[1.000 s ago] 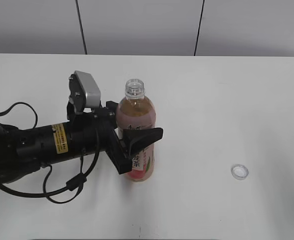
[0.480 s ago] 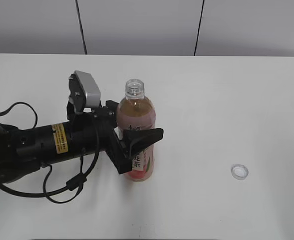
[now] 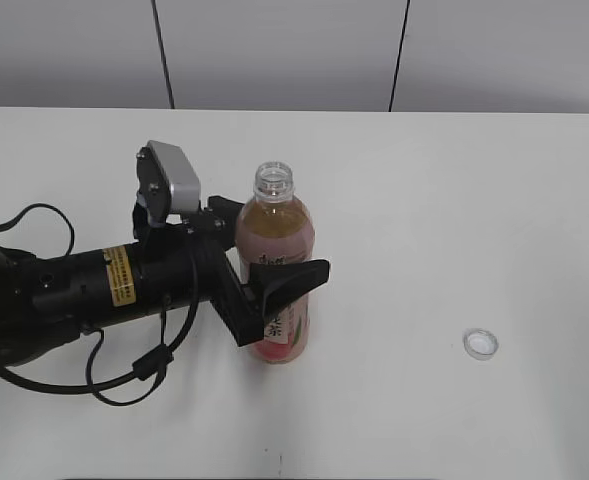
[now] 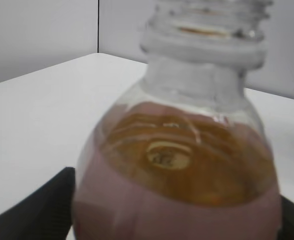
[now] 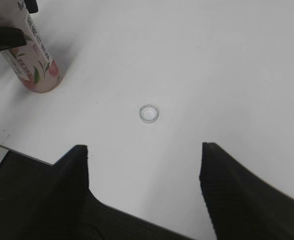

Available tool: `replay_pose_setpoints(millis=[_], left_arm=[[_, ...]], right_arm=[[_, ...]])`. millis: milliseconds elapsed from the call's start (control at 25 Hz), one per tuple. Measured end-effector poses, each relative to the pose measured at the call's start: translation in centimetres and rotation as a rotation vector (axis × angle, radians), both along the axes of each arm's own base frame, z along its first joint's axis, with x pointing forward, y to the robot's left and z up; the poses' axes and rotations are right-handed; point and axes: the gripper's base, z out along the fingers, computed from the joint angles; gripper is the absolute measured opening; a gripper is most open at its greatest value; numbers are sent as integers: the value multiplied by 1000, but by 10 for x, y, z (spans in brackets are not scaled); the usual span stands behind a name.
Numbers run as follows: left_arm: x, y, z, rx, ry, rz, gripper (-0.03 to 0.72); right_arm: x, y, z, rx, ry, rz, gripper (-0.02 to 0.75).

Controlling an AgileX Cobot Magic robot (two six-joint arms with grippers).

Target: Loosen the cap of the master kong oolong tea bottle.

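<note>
My left pincer (image 3: 274,285) has let go of but still surrounds the slim clear plastic bottle of amber-pink tea (image 3: 275,265), one black finger on each side of its pink peach label; the bottle stands upright on the white tabletop (image 3: 424,200), long axis vertical, left of centre. Its threaded neck (image 4: 202,37) is bare and open, the tea surface visible just below the shoulder. The small round white plastic screw cap (image 3: 480,344) lies open side up on the tabletop, well apart from the bottle and to its right. My right pincer (image 5: 144,187) hangs spread and empty above the tabletop's near edge, with the cap (image 5: 148,113) lying directly ahead of it, between and beyond its two fingers; this arm is by far the nearer to the cap. Judged from this layout, the loosening is already complete, the cap being off entirely.
</note>
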Motion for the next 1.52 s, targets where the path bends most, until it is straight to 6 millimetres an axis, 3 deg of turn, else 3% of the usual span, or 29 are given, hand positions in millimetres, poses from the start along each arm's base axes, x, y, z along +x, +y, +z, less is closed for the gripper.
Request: replay_pose_setpoints(millis=[400, 840, 1080, 1520], left_arm=[[0, 0, 7, -11, -20, 1, 563], [-3, 1, 46, -85, -77, -5, 563], [-8, 3, 76, -131, -141, -5, 563], [-15, 19, 118, 39, -228, 115, 563]], right_arm=[[0, 0, 0, -1, 0, 1, 525], [0, 0, 0, 0, 0, 2, 525], [0, 0, 0, 0, 0, 2, 525], [0, 0, 0, 0, 0, 2, 524]])
